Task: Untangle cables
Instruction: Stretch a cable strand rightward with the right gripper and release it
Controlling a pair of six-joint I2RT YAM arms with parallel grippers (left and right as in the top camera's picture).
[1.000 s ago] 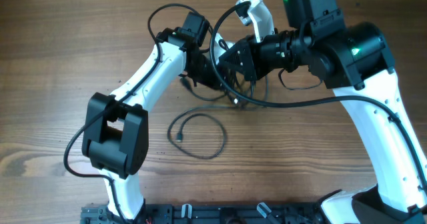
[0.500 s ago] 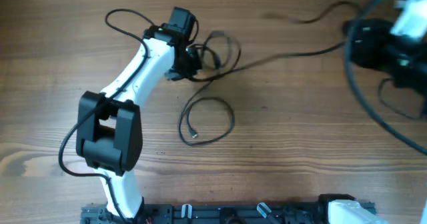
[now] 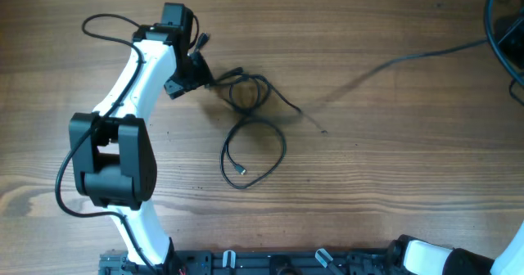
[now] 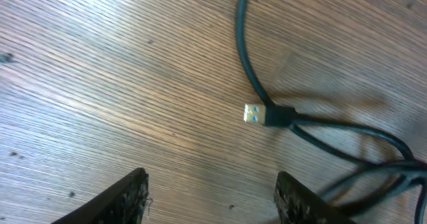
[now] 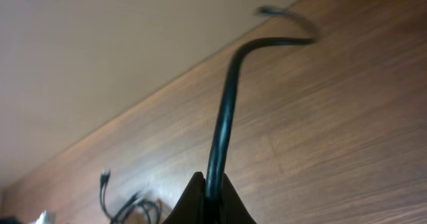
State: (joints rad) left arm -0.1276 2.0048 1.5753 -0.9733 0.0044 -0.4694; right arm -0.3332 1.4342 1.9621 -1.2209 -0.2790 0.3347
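cables: thin black cords (image 3: 246, 91) lying centre-left on the wooden surface (image 3: 393, 185) in the overhead view.
tangle: a small knot of overlapping loops (image 3: 255, 85) just beside the tip of the left arm (image 3: 147, 62).
loose loop: one open ring (image 3: 282, 148) below the tangle, its small plug (image 3: 239, 169) at the lower left.
held cable: a blurred strand (image 3: 409, 58) running from near the tangle toward the upper right edge.
usb plug: silver with a blue insert (image 4: 257, 114), flat on the surface ahead of the left jaws.
left jaws: spread wide, fingers (image 4: 117, 197) gripping nothing.
right jaws: pressed closed on the held cable (image 5: 223, 117), which arcs up above the surface.
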